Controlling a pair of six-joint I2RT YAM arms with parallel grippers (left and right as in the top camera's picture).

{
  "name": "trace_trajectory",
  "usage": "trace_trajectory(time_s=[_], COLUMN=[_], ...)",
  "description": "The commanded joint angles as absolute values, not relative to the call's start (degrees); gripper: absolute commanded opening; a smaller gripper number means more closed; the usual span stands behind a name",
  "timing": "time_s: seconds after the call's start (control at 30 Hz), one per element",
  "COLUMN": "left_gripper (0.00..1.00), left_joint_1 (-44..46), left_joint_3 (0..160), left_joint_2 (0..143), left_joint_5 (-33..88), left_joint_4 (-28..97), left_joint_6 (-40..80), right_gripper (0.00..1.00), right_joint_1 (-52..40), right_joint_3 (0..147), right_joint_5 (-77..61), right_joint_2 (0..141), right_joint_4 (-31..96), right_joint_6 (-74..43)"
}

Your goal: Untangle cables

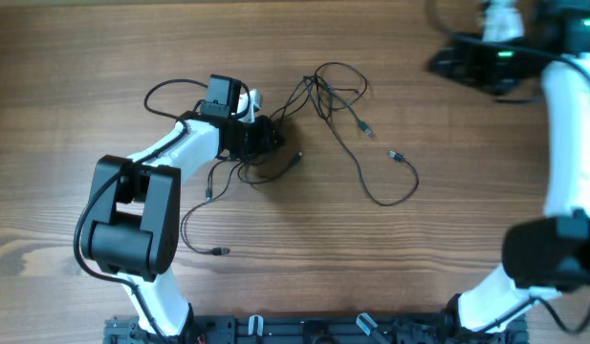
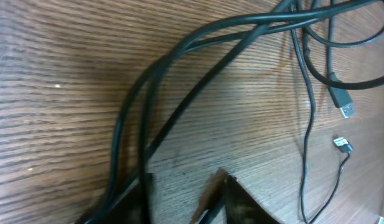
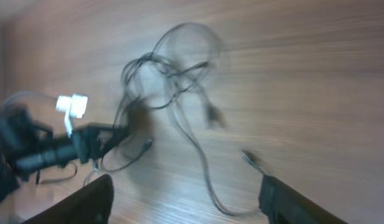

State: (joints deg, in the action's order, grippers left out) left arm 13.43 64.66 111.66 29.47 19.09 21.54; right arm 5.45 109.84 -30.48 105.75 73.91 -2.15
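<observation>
While cables [image 1: 318,88] touch parted left end effector [image 2: 184,180], right end effector [image 3: 187,183] gapes, well apart.

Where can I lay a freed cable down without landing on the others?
Bare table runs along the near side, from the left arm to the right arm, below the long cable loop. More lies right of that loop. Crowded: the knot and the strands around the left gripper.
</observation>
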Motion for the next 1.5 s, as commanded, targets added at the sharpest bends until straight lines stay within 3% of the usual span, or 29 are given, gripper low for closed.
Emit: trace_trajectory(time_s=[0.0,0.1,0.2,0.3,0.37,0.43,0.53,0.67,0.73,1.0,1.13,1.3,1.47], left_gripper=[0.45,0.50,0.42,0.40,0.37,0.31,0.23,0.10,0.09,0.04,0.06,0.13,0.37], left_joint_1=[13.37,13.37,13.37,13.37,13.37,13.37,13.15,9.69,5.67,-14.28,-18.50,-15.81,-9.45], left_joint_3=[64.10,64.10,64.07,64.10,64.10,64.07,64.07,64.07,64.07,64.07,64.07,64.07,64.07], left_joint_2=[112.40,112.40,112.40,112.40,112.40,112.40,112.40,112.40,112.40,112.40,112.40,112.40,111.63], left_joint_5=[31.48,31.46,31.44,31.44,31.14,28.21,23.20,7.18,2.57,2.31,17.54,28.80,52.10], left_joint_4=[18.90,18.90,18.90,18.90,18.92,18.94,19.16,23.35,26.57,34.44,33.93,33.17,29.69], left_joint_6=[20.36,20.34,20.32,20.32,20.32,20.34,20.40,27.18,27.70,27.68,23.68,17.98,9.67], right_gripper=[0.79,0.80,0.80,0.80,0.72,0.55,0.05,0.05,0.05,0.05,0.05,0.05,0.05], right_joint_1=[-2.46,-10.15,-16.01,-21.50,-23.51,-24.67,-24.73,-23.24,-21.02,1.15,5.82,4.32,-4.32], right_joint_3=[104.22,99.37,96.44,95.96,95.96,95.96,95.98,98.96,99.44,99.44,99.07,95.59,90.74], right_joint_5=[-36.12,-36.12,-32.99,-22.35,-17.04,-10.00,-10.79,-17.23,-15.46,-15.55,-27.03,-23.53,-35.77], right_joint_2=[110.80,114.76,117.36,121.86,124.36,127.09,127.94,119.85,111.53,86.43,84.95,85.56,85.71], right_joint_4=[67.96,57.60,46.39,38.37,35.99,34.46,36.21,46.33,50.41,54.50,57.06,58.39,60.14], right_joint_6=[1.91,1.91,1.89,0.84,-0.80,-6.63,-10.33,-10.66,-10.48,-12.62,-7.42,-10.66,-0.16])
